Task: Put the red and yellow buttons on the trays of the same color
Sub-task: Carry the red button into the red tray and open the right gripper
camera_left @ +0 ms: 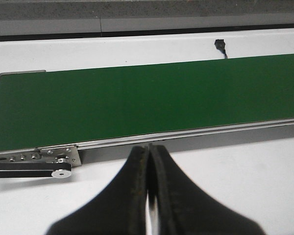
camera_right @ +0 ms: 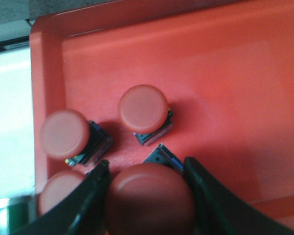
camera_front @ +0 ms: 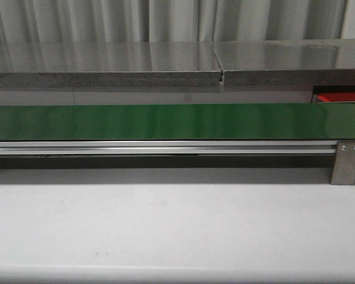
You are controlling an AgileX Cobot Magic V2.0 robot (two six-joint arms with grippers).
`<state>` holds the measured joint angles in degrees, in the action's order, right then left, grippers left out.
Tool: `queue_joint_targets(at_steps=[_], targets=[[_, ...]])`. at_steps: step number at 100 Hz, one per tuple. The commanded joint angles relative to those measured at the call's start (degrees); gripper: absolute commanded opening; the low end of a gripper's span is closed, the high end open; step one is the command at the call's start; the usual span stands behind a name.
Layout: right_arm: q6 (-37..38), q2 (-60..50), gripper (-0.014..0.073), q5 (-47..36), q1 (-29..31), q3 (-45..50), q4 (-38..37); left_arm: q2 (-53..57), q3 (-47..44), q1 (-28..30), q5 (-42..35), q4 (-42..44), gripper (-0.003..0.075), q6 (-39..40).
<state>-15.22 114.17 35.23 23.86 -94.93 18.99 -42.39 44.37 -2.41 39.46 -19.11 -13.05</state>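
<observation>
While the long green conveyor belt (camera_front: 177, 121) lies bare in the front view, the step in hand looks like setting a red button down in its matching tray. In the right wrist view the right gripper (camera_right: 147, 193) holds a red round-capped push button (camera_right: 149, 200) between its two dark fingers (camera_right: 90, 198), the jaws parted only as wide as the cap, over the floor of the red plastic tray (camera_right: 235, 73). Three more red buttons already sit in that tray, at roughly 9, 10 and 12 o'clock from the held one (camera_right: 59, 193) (camera_right: 64, 133) (camera_right: 143, 108), close together. Next, I judge, the jaws must widen and lift straight up without nudging those neighbours. The left gripper (camera_left: 149, 156) is closed and empty above the white surface (camera_left: 245, 186), just short of the belt's edge. No yellow button or tray shows.
</observation>
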Motion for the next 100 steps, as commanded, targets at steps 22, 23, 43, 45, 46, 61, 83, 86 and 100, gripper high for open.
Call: queue_joint_targets(at_steps=[22,23,43,45,46,61,83,86,100], targets=[[0.08,0.9,0.0132,-5.73,-0.18,-1.37,3.78,0.24,1.56,-0.44,-3.43,-1.05,-0.002,0.09],[0.08,1.01,0.0132,-5.73,-0.26,-1.37,3.78,0.24,1.56,-0.44,-3.43,-1.05,-0.002,0.09],[0.08,2.98,0.0132,-6.37,-0.37,-1.37,4.7,0.24,1.56,-0.44,-3.43,-1.05,-0.002,0.09],[0.08,3.12,0.0132,-6.3,-0.37,-1.37,4.7,0.24,1.56,-0.44,-3.43,-1.05,-0.002,0.09],[0.08,3.24,0.0132,-6.16,-0.37,-1.37,4.7,0.24,1.56,-0.44,-3.43,-1.05,-0.002,0.09],[0.08,3.95,0.0132,-5.75,-0.37,-1.37,4.7,0.24,1.56,-0.44,-3.43,-1.05,-0.002,0.09],[0.03,4.41,0.0264,-5.63,-0.37,-1.37,4.7,0.24,1.56,-0.44,-3.43,-1.05,-0.002,0.09],[0.03,4.41,0.0325,-5.63,-0.37,-1.37,4.7,0.24,1.56,-0.44,-3.43,-1.05,-0.002,0.09],[0.03,4.41,0.0533,-5.87,-0.37,-1.37,4.7,0.24,1.56,-0.44,-3.43,-1.05,-0.002,0.09]])
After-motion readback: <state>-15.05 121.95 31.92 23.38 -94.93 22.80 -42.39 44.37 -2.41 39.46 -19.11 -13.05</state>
